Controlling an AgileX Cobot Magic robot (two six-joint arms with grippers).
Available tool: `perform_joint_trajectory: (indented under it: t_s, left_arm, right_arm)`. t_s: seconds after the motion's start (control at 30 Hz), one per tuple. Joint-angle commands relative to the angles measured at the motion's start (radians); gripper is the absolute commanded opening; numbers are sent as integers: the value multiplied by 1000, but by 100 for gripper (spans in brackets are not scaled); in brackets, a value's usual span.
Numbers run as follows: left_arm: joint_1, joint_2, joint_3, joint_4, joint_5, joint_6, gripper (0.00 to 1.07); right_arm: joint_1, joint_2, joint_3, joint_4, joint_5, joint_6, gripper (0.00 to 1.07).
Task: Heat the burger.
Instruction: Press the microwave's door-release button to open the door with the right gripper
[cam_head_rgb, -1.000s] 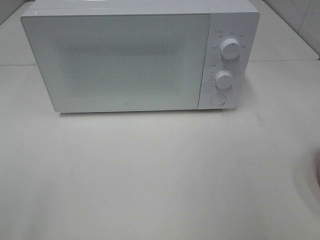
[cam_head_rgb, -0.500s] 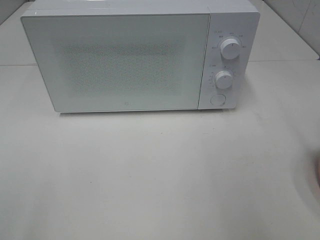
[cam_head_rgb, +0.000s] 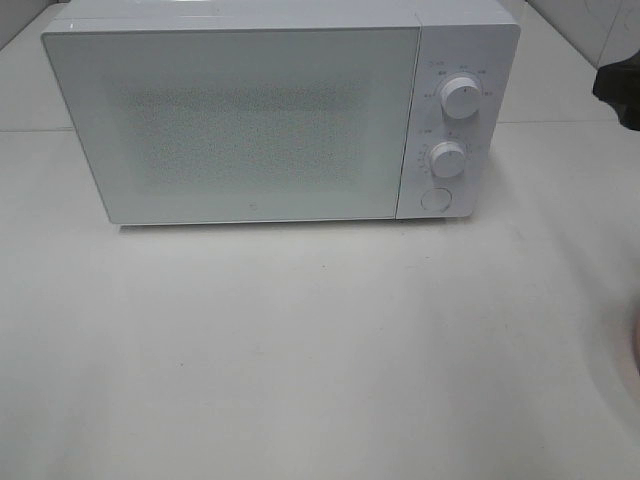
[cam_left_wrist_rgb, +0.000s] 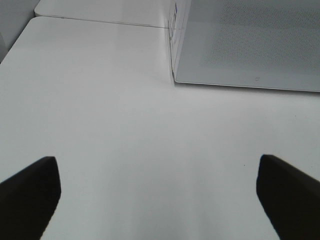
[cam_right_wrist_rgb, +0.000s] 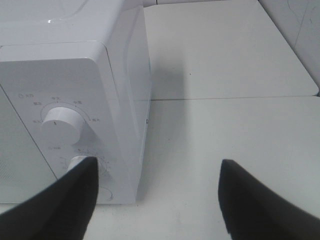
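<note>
Over the white table (cam_head_rgb: 320, 340) the left gripper (cam_left_wrist_rgb: 156, 167) hangs spread wide and empty; the burger is out of view — only a pink sliver (cam_head_rgb: 635, 345) (perhaps its plate) shows at the right edge. Farther back the right gripper (cam_right_wrist_rgb: 159, 165), jaws parted on nothing, faces the closed microwave (cam_head_rgb: 240, 120) — best press the round button (cam_head_rgb: 435, 198) under its dials (cam_head_rgb: 461, 97) squarely.

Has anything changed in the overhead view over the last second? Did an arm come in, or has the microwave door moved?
A dark part of the right arm has come into the overhead view at the right edge, beside the microwave; it was absent before. Nothing was taken hold of or let go. The door stays shut, and the upper knob and lower knob are unturned.
</note>
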Motion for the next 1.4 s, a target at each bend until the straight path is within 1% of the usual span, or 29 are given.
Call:
perform_joint_trajectory:
  t_s: [0.03, 0.1, 0.2, 0.3, 0.33, 0.37, 0.4, 0.47, 0.5, 0.57, 0.6, 0.67, 0.8, 0.83, 0.93, 0.97, 1.0, 1.03, 1.07, 1.1, 1.13, 1.17, 1.2, 1.23, 1.27, 1.3, 1.33, 1.37, 1.4]
  left_arm:
    - [1, -1, 0, -10, 4, 1, 100]
    - [1, -1, 0, -10, 4, 1, 100]
    - [1, -1, 0, -10, 4, 1, 100]
    - [1, -1, 0, -10, 4, 1, 100]
    - [1, -1, 0, -10, 4, 1, 100]
    - [1, -1, 0, -10, 4, 1, 100]
    - [1, -1, 0, -10, 4, 1, 100]
    - [1, -1, 0, -10, 4, 1, 100]
    - [1, -1, 0, -10, 4, 1, 100]
    - [1, -1, 0, -10, 4, 1, 100]
    - [1, -1, 0, -10, 4, 1, 100]
    - [1, -1, 0, -10, 4, 1, 100]
    - [1, -1, 0, -10, 4, 1, 100]
    - [1, -1, 0, -10, 4, 1, 100]
    - [1, -1, 0, -10, 4, 1, 100]
    - [1, -1, 0, -10, 4, 1, 100]
    - [1, -1, 0, -10, 4, 1, 100]
    - [1, -1, 0, -10, 4, 1, 100]
    - [1, -1, 0, -10, 4, 1, 100]
    - [1, -1, 0, -10, 4, 1, 100]
    - [1, -1, 0, -10, 4, 1, 100]
    - [1, -1, 0, -10, 4, 1, 100]
    - [1, -1, 0, -10, 4, 1, 100]
    - [1, -1, 0, -10, 4, 1, 100]
    - [1, -1, 0, -10, 4, 1, 100]
    - [1, -1, 0, -10, 4, 1, 100]
    - [1, -1, 0, -10, 4, 1, 100]
    - [1, -1, 0, -10, 4, 1, 100]
    - [1, -1, 0, -10, 4, 1, 100]
  right_arm:
    - [-3, 31, 16, -25, -75, -7, 66]
    - [-1, 70, 43, -32, -132, -7, 66]
    - [8, 84, 50, -32, -142, -11, 66]
    - [93, 138, 59, -30, -153, -82, 66]
    - [93, 138, 59, -30, -153, -82, 66]
    - [128, 168, 59, -28, -171, -91, 66]
    - [128, 168, 59, -28, -171, -91, 66]
    - [176, 210, 59, -26, -201, -90, 66]
    - [176, 210, 59, -26, -201, -90, 66]
    - [214, 257, 59, 13, -220, -91, 66]
    - [214, 257, 59, 13, -220, -91, 66]
    - [247, 304, 59, 73, -231, -106, 66]
    - [280, 340, 59, 128, -249, -145, 66]
    - [305, 360, 59, 170, -268, -176, 66]
    - [342, 382, 59, 239, -300, -212, 66]
    - [342, 382, 59, 239, -300, -212, 66]
    - [371, 400, 59, 304, -325, -249, 66]
    - [387, 407, 59, 337, -336, -271, 66]
    - [387, 407, 59, 337, -336, -271, 66]
    - [416, 425, 59, 434, -366, -330, 66]
    - [416, 425, 59, 434, -366, -330, 66]
    - [442, 439, 59, 527, -399, -390, 66]
    - [454, 447, 59, 578, -420, -416, 66]
    - [454, 447, 59, 578, -420, -416, 66]
    - [480, 458, 59, 665, -455, -465, 66]
    - [493, 461, 59, 707, -472, -483, 66]
    - [493, 461, 59, 707, -472, -483, 66]
    - [512, 468, 59, 775, -493, -489, 66]
    - [512, 468, 59, 775, -493, -489, 66]
